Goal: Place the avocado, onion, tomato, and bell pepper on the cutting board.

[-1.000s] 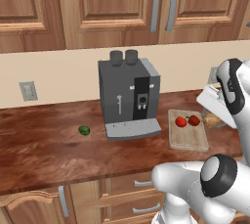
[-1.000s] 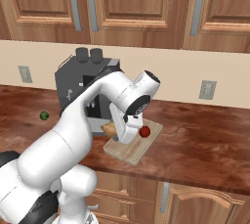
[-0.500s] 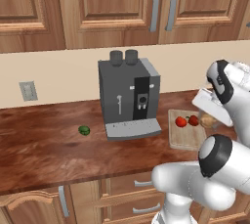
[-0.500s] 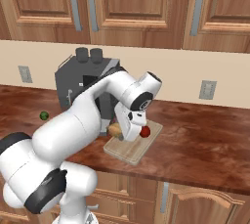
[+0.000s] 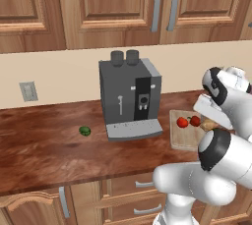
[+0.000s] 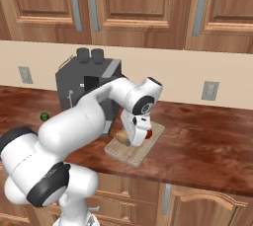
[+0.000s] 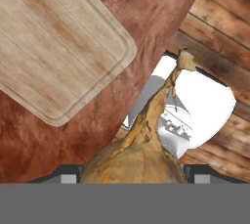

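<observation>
The counter (image 5: 44, 145) carries a grey coffee machine (image 5: 129, 98) near its middle, with the cutting board (image 5: 182, 135) just to its right in the left base view. Over the last second the arm has swung in closer to the board's near end, and its hand has come lower; in the right base view it now shows against the board (image 6: 133, 152).

The gripper (image 6: 132, 140) holds the onion (image 7: 139, 157): in the hand view the tan bulb sits between the two finger tips, its thin stalk pointing away toward the counter's edge, and the jaws stand partly apart around it. In the right base view a tan bulb shows at the gripper, still well above the board's surface. It does not touch the wood yet.

Two red fruits already lie on the board: the tomato (image 5: 182, 122) and, just beside it, the bell pepper (image 5: 195, 120) with its green stem.

The avocado (image 5: 85, 130) rests on the counter well apart, on the far side of the coffee machine.

By my reading the onion must still be moved over the board and lowered before its release. After that the avocado is the one item left to fetch.
</observation>
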### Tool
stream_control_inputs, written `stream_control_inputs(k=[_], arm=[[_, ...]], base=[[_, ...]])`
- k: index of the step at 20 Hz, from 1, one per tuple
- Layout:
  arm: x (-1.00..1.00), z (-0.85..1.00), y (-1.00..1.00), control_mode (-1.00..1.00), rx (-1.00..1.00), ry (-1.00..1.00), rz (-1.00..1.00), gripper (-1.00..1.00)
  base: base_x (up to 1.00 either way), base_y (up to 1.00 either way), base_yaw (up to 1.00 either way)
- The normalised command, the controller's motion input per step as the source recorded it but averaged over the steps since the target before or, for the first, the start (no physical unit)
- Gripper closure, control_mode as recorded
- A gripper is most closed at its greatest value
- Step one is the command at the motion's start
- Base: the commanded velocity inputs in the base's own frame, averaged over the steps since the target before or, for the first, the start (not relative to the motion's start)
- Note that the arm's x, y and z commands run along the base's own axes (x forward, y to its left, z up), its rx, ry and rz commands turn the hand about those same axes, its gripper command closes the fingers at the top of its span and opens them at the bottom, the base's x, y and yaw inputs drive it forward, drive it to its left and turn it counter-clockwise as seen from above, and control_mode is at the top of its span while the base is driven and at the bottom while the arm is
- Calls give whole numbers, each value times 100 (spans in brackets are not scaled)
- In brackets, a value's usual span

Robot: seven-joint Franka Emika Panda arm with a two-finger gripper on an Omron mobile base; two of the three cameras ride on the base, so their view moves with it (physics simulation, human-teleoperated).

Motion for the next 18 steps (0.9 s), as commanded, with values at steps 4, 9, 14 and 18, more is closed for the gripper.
stream_control_inputs(k=[4, 9, 14, 18], arm=[[20, -8, -8, -100, -1, 0, -1, 100], [34, -1, -3, -100, 0, 0, -3, 100], [30, -11, -5, -100, 0, 0, -5, 100], [19, -19, -11, -100, -2, 0, -6, 100]], base=[[0, 0, 0], [0, 0, 0], [0, 0, 0], [0, 0, 0]])
